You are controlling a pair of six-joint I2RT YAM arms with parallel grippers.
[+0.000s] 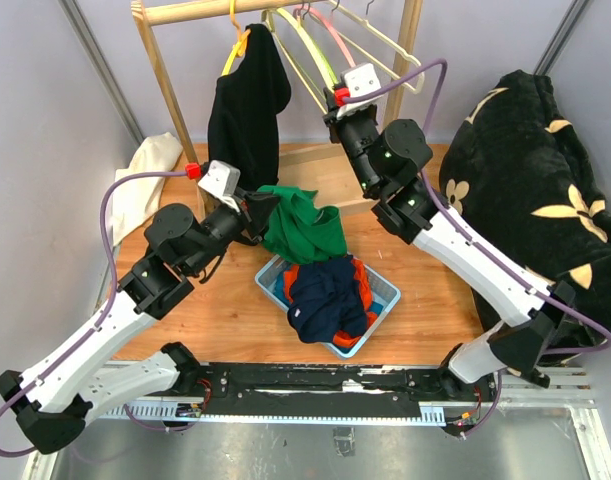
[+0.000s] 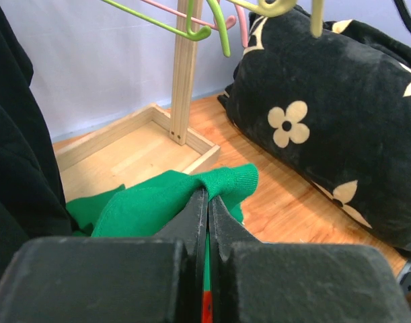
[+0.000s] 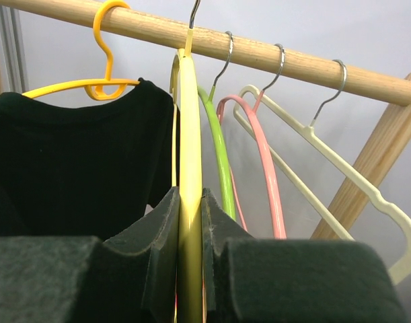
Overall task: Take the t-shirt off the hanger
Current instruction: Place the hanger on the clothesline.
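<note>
My left gripper [image 1: 272,208] [image 2: 208,196] is shut on a fold of a green t-shirt [image 1: 307,226] [image 2: 151,202], which hangs from it just above the blue basket [image 1: 386,297], free of any hanger. Up at the wooden rail [image 1: 210,9] [image 3: 259,54], my right gripper [image 1: 337,102] [image 3: 190,196] is shut on the lower arm of a bare pale yellow hanger [image 1: 303,48] [image 3: 190,121]. A black t-shirt [image 1: 247,100] [image 3: 70,161] hangs on an orange-yellow hanger [image 3: 97,84] just to the left of it.
Green [image 3: 218,148], pink [image 3: 262,155] and cream [image 3: 326,155] hangers hang bare on the rail to the right. The basket holds navy and orange clothes [image 1: 328,295]. A black flowered blanket [image 1: 530,170] [image 2: 326,121] lies at right, a white cloth [image 1: 150,170] at left. Wooden rack posts [image 1: 165,80] flank the rail.
</note>
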